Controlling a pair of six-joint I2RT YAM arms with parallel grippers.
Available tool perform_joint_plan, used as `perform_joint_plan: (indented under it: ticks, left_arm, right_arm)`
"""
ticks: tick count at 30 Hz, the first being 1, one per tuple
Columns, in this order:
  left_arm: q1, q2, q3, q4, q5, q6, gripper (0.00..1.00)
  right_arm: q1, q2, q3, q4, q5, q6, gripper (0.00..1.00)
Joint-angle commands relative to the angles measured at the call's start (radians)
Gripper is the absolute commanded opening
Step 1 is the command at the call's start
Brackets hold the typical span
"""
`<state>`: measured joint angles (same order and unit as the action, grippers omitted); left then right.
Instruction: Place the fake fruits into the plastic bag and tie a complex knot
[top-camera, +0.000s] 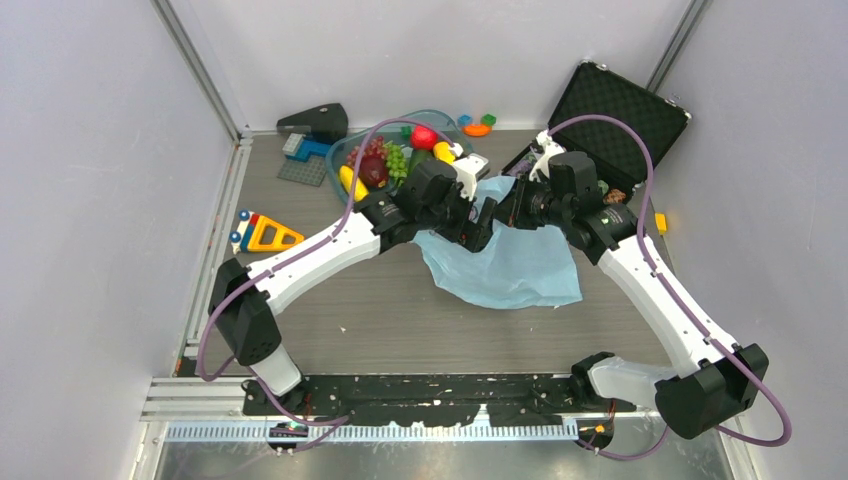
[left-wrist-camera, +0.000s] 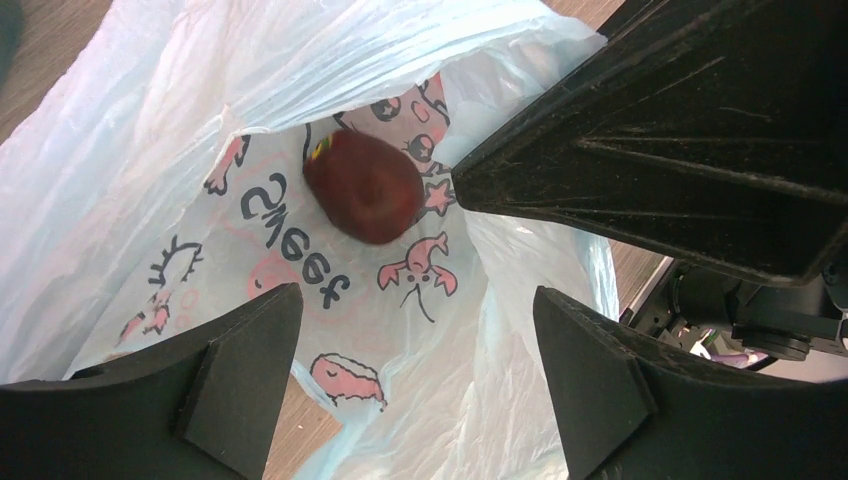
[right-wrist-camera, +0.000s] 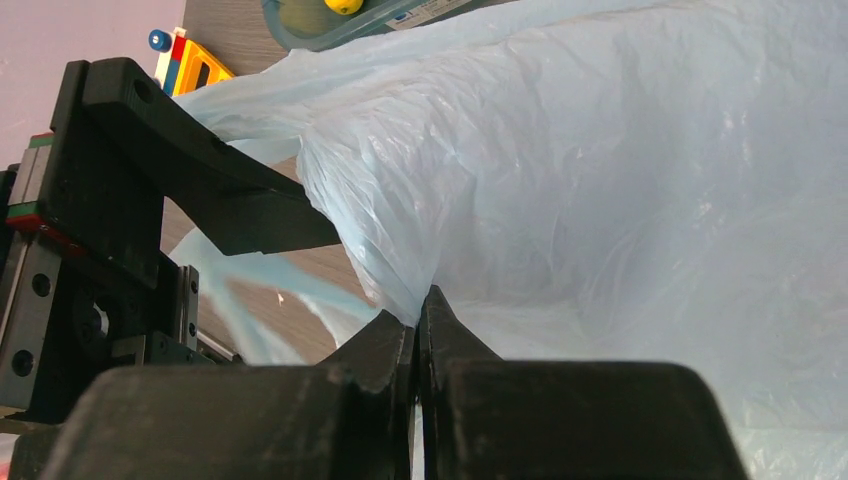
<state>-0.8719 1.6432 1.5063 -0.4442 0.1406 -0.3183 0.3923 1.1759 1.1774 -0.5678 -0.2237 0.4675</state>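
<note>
Reaching from its base at the near left, the left arm runs up and inward across the table (top-camera: 330, 330), bent at the elbow, wrist tipped downward.

- Left gripper (left-wrist-camera: 415, 340): jaws spread wide, nothing between them. It hangs over the open mouth of the bag (left-wrist-camera: 130, 150), pointing into it. Both fingers (left-wrist-camera: 240, 380) show at the bottom of the wrist view, with bag plastic under them.
- Dark red fruit (left-wrist-camera: 365, 187): lying inside the bag, beyond the left fingertips and roughly centred between them, on the printed pink figures. Slightly blurred.
- Right arm: rises from the near right, elbow out to the side, forearm angled inward so its wrist meets the left one over the bag.
- Right gripper (right-wrist-camera: 420, 310): jaws pressed together on a fold of the bag's rim, holding it raised. The plastic billows up and away ahead of the fingertips; a finger of the left gripper (right-wrist-camera: 200, 190) crosses just to one side.
- Bag in the top view (top-camera: 520, 265): hanging from the raised right gripper, trailing toward the near side.
- Tub (top-camera: 336, 152): beyond the left gripper, toward the far wall, holding an apple (top-camera: 424, 137), green grapes (top-camera: 397, 160), a yellow fruit (top-camera: 349, 182) and others.
- Black case (top-camera: 620, 115): open, beyond the right gripper.
- Knot: not visible.
</note>
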Motion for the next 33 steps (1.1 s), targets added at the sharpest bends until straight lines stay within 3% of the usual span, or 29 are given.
perform_joint_plan:
  ticks: [1,9,14,22,33]
  left_arm:
    - [0.001,-0.051,-0.009,0.058,0.015,0.014,0.89]
    - [0.001,-0.154,-0.032,0.066,0.118,0.105,0.89]
    - [0.001,-0.235,0.037,-0.044,0.227,0.217,0.89]
    - [0.038,-0.353,0.129,-0.177,0.171,0.281,0.98]
    - [0.428,-0.279,0.187,-0.192,0.026,0.091,0.97]
  right_arm:
    - [-0.003,-0.008,-0.004,0.047,0.000,0.004,0.05]
    - [-0.003,-0.004,-0.017,0.048,0.043,-0.002,0.05]
    - [-0.003,0.000,-0.019,0.048,0.066,-0.010,0.05]
    - [-0.003,0.008,-0.021,0.048,0.077,-0.012,0.05]
    - [-0.003,-0.002,-0.030,0.048,0.090,-0.013,0.05]
